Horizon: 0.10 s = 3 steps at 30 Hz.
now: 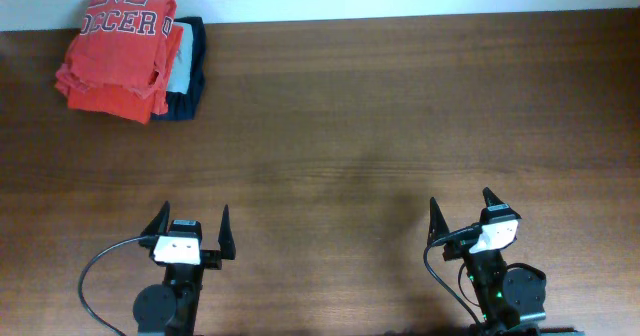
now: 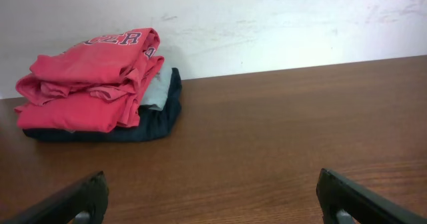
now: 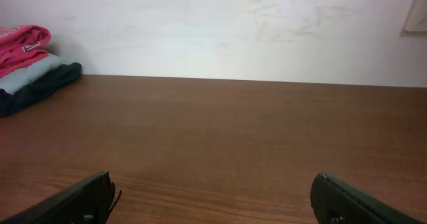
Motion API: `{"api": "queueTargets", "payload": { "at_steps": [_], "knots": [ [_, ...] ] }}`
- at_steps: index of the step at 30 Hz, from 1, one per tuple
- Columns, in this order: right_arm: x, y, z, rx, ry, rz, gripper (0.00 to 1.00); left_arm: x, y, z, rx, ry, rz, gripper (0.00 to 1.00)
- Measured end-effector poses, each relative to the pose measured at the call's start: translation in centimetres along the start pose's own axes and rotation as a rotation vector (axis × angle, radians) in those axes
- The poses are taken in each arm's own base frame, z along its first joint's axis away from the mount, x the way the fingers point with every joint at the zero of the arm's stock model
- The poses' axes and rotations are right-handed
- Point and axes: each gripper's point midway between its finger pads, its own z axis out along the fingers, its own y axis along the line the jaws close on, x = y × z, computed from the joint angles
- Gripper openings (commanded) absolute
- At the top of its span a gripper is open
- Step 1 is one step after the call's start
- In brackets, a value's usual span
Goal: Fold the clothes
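Observation:
The coral-red T-shirt (image 1: 118,38) with white lettering lies folded on top of a pile at the table's far left corner. It also shows in the left wrist view (image 2: 93,71) and at the left edge of the right wrist view (image 3: 20,43). My left gripper (image 1: 191,224) is open and empty near the front edge, far from the pile; its fingers show in the left wrist view (image 2: 210,194). My right gripper (image 1: 461,209) is open and empty at the front right, seen also in the right wrist view (image 3: 213,194).
Under the T-shirt lie a plain orange folded garment (image 1: 125,98), a grey one (image 1: 181,66) and a navy one (image 1: 190,91). The brown wooden table (image 1: 380,116) runs to a white wall at the back.

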Motion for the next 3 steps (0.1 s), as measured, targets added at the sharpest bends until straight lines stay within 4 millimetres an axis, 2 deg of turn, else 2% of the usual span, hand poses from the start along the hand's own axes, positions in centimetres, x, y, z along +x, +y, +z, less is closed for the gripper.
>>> {"api": "queueTargets", "payload": {
  "at_steps": [3],
  "knots": [
    [0.0, 0.0, 0.0, 0.0, 0.0, 0.0, 0.98, -0.01, -0.01, 0.0, 0.0, 0.0, 0.0, 0.99]
  ]
}}
